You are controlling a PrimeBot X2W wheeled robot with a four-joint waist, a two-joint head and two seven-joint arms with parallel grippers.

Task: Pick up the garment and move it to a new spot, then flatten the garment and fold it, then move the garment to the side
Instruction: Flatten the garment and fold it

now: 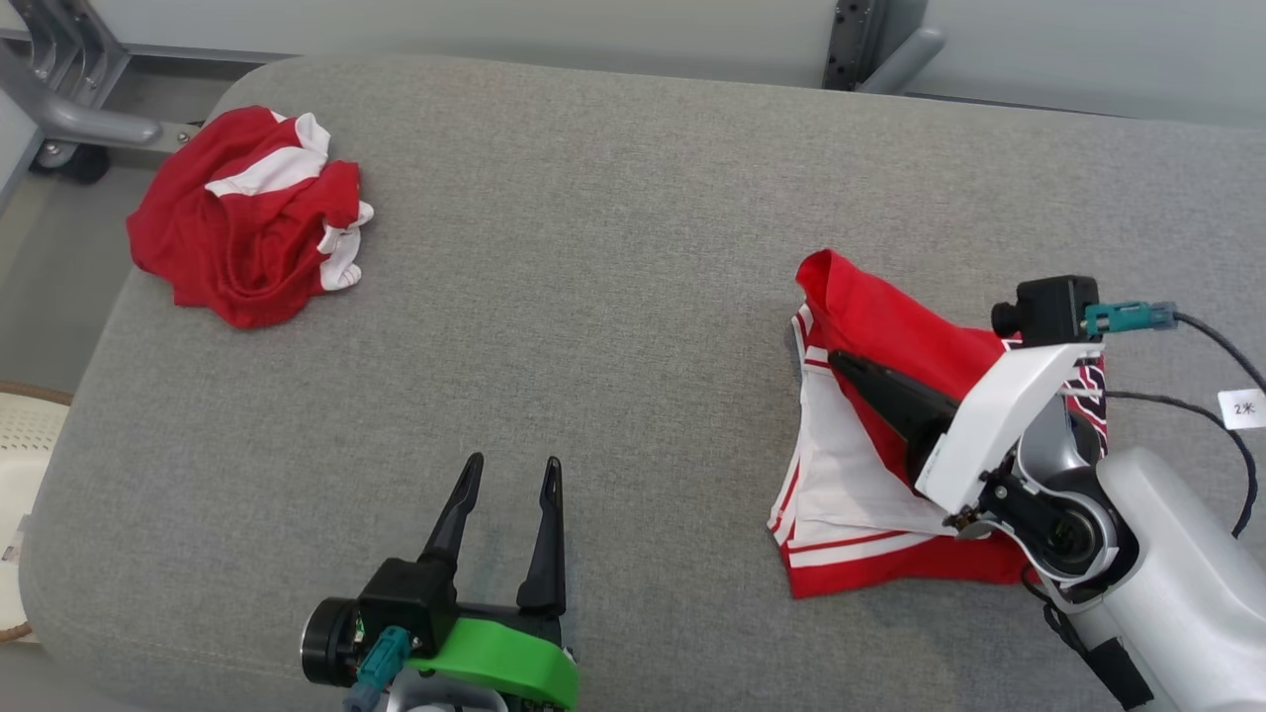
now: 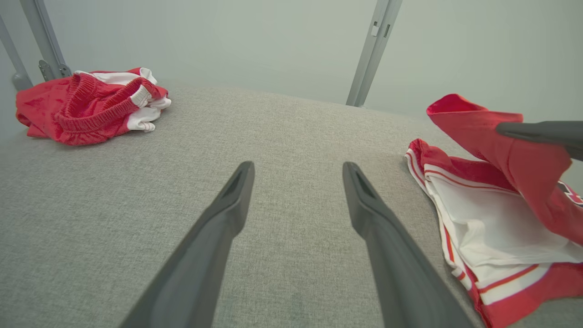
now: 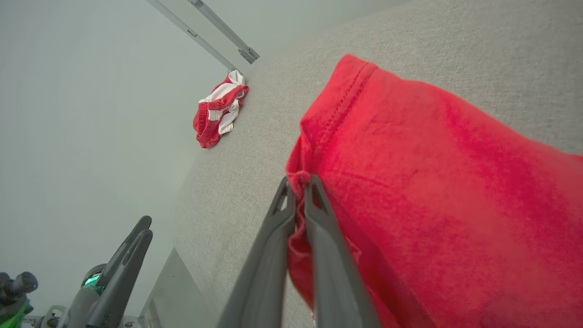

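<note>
Clamping the hem of a red jersey on top of the red-and-white shorts (image 1: 841,475), the right pincer (image 1: 839,361) has its fingers pressed together on the cloth and holds that flap raised over the white-lined part, which lies flat at the right side of the grey padded counter (image 1: 613,297). Left pincer (image 1: 513,463) hovers above bare counter near the front middle, fingers spread apart, holding nothing. A second crumpled pair of red-and-white shorts (image 1: 242,218) sits at the far left corner, well apart.
</note>
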